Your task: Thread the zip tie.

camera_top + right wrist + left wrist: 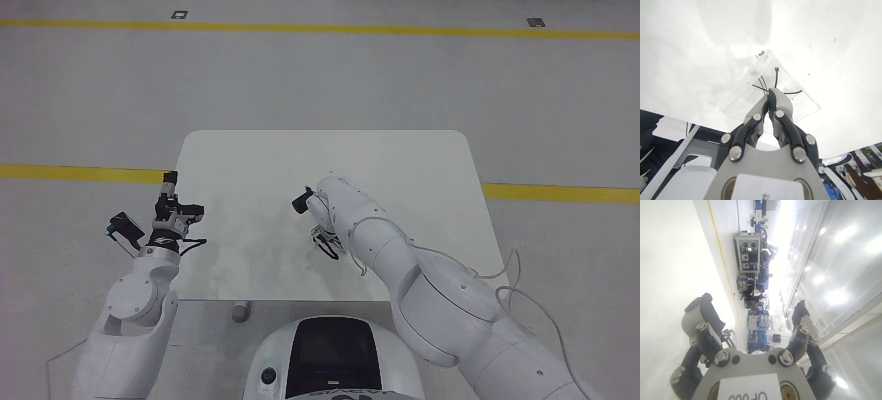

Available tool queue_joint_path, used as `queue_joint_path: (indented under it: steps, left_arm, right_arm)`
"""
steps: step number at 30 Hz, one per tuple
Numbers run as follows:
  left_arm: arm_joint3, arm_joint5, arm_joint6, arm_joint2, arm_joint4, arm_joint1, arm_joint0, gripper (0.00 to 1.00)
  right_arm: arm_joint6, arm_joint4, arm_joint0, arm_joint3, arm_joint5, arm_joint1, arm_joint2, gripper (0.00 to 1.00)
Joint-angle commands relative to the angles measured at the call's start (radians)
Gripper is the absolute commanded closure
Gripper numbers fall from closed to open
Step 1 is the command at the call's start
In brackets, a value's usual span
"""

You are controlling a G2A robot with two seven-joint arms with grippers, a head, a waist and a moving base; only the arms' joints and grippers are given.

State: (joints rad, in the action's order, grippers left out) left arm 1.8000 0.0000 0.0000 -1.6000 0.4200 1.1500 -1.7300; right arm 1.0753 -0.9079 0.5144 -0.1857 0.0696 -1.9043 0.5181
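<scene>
Black zip tie (pixel 776 78), seemingly clear plate (pixel 801 106)

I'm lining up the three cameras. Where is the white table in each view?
Top view: white table at centre, right gripper above it.
Left wrist view: table beside the open left gripper, past one finger.
Right wrist view: table beneath the shut right gripper.
Shared landmark: yellow floor line, top and left wrist views.
</scene>
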Motion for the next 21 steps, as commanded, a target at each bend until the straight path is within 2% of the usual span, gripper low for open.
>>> queue_joint_path:
  steps: [1,9,13,18,21]
  left_arm:
    - [0.000,0.000,0.000,0.000,0.000,0.000,0.000,0.00]
    - [0.000,0.000,0.000,0.000,0.000,0.000,0.000,0.00]
    - [0.000,0.000,0.000,0.000,0.000,0.000,0.000,0.00]
    - [0.000,0.000,0.000,0.000,0.000,0.000,0.000,0.00]
    - [0.000,0.000,0.000,0.000,0.000,0.000,0.000,0.00]
  right_arm:
    - [-0.003,0.000,0.001,0.001,0.003,0.000,0.002,0.72]
    - [-0.022,0.001,0.010,0.003,0.006,0.001,0.009,0.73]
    - [-0.029,0.001,0.013,0.004,0.007,0.001,0.013,0.77]
    - [-0.041,0.003,0.015,0.008,0.009,0.003,0.018,0.88]
    - [-0.044,0.002,0.015,0.008,0.009,0.003,0.021,0.91]
